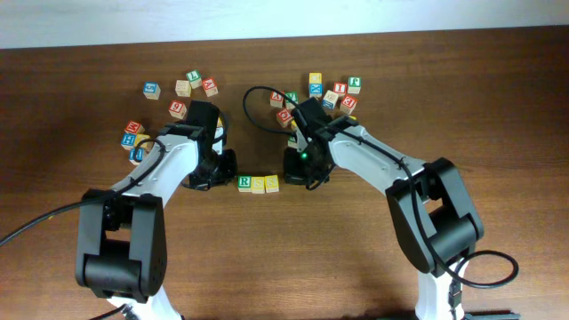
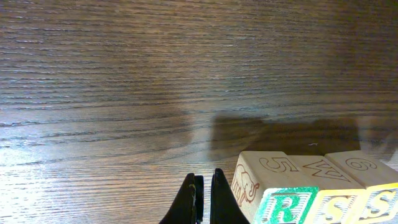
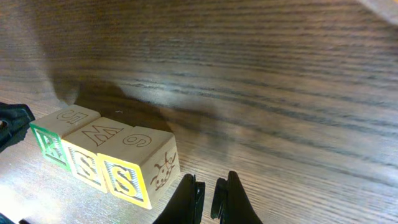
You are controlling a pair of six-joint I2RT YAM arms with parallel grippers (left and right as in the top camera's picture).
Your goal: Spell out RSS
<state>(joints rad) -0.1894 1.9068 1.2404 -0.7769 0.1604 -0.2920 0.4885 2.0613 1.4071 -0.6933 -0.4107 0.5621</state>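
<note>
nearest the arm bases, the table [image 1: 293, 258] lay as bare dark wood between the two arms, the widest free room in view. further out, the three task cubes sat flat in a touching row reading r-s-s: the green r cube [image 1: 244, 183], the middle s cube [image 1: 258, 184] and the end s cube [image 1: 272, 183]. the left gripper [image 1: 224, 171] hung just beside the r end, apart from it. in its wrist view its fingers [image 2: 221, 199] stood drawn together with only a thin slit, holding nothing. the right gripper [image 1: 298, 169] hung just beside the other end, its fingers [image 3: 231, 196] likewise closed on nothing. the row had little room at either side but open wood in front. beyond the grippers, loose cubes lay scattered: a left cluster [image 1: 183, 87], a small group [image 1: 130, 140] by the left arm, and a right cluster [image 1: 331, 98] behind the right arm. the table's far edge [image 1: 284, 40] ran past them.
</note>
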